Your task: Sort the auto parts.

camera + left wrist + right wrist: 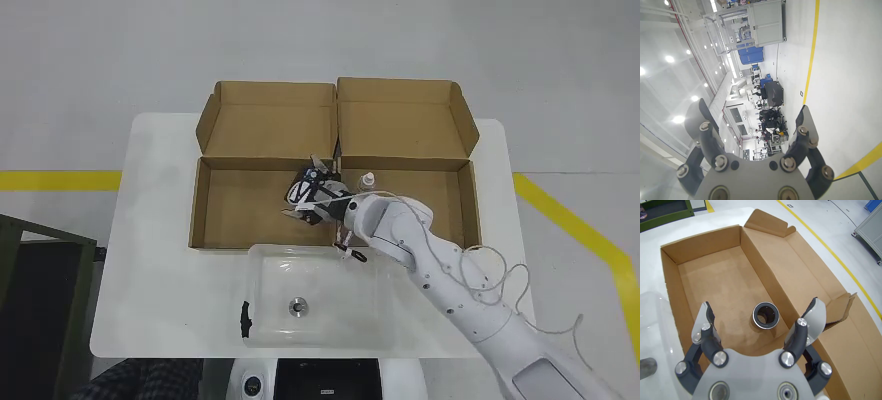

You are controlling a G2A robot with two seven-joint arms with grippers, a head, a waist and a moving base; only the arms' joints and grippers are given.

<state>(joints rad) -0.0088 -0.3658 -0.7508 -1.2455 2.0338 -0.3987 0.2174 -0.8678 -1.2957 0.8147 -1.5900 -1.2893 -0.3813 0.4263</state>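
Right wrist view: I find the right gripper (761, 305) spread wide with nothing in it. It hangs over the left box (719, 275), at the box's 3 o'clock end as the top view lays it out. Below the gap between its fingers a metal sleeve (765, 313) stands on end on the cardboard floor with its bore facing up. It touches neither finger and sits just beside the wall toward the right box (420, 205).

Assessment of the sleeve: it appears to be steel, so rigid, dense for its bulk and not fragile. The bright, smooth outer wall is likely slippery against the pads. I judge the soundest hold to be across the outer wall, low enough that the pads bear on the cylinder and not only on the lip. A skewed pinch could tip it or roll it away.

The left gripper (753, 105) points out into the hall, fingers apart and empty.

At 6 o'clock from the boxes, a clear tray (270, 262) holds a round metal part (297, 306) and a black piece (241, 320), both unsorted.
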